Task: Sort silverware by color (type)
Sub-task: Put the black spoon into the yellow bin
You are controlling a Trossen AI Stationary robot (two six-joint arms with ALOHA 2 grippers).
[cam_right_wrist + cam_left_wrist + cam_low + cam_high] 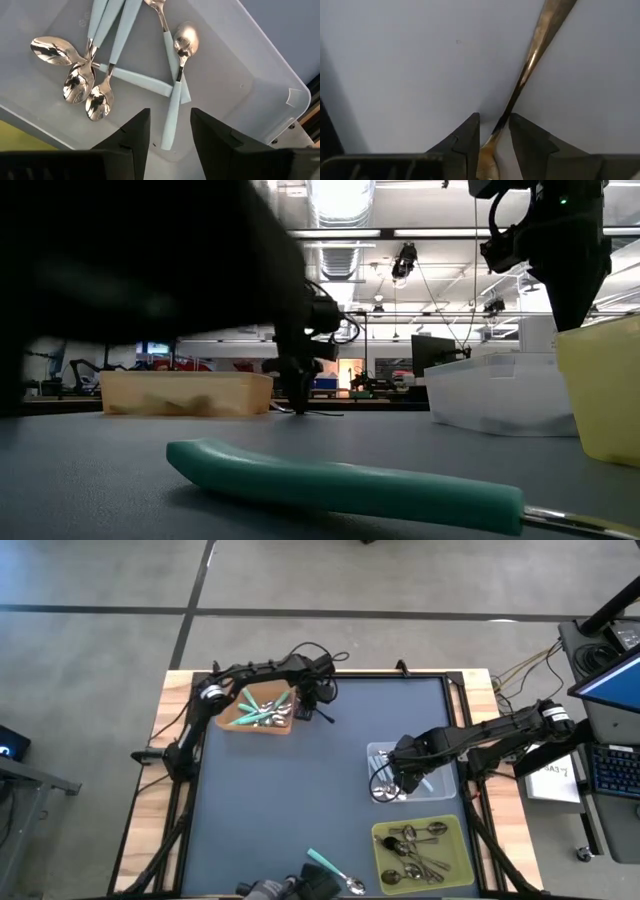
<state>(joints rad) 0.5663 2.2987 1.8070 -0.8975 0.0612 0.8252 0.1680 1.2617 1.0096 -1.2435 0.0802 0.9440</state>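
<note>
1. High view: the left pincer [318, 698] hangs just beside the tan bin [232, 721], which holds a heap of teal-handled spoons [262, 711]. The right pincer [398, 772] hovers over the clear bin [443, 780]. Well below that pincer sits the yellow-green bin [459, 840] with dark-handled spoons [418, 848]. A teal spoon [335, 873] lies loose on the tabletop [290, 790], far from both pincers.

2. Low view: the teal spoon's handle [340, 480] fills the foreground. The tan bin [185, 392] stands behind it, with the left pincer [300, 395] reaching down near that bin's end. The clear bin [500, 392] and the yellow-green bin [600, 385] stand on the other side, under the right arm.

3. Left wrist view: the left pincer [494, 134] is narrowed around a thin metal spoon handle [530, 60] that runs away from between its fingers [470, 137]. By my reading it is picking up a plain metal spoon. The next move calls for a firm grip, then a carry across to the yellow-green bin.

4. Right wrist view: the right pincer [170, 122] is partly open and holds nothing. Straight ahead of it, in the clear bin [260, 65], lie light-blue spoons [176, 85], crossing one another. It appears to have finished a drop and should clear out of the way.
</note>
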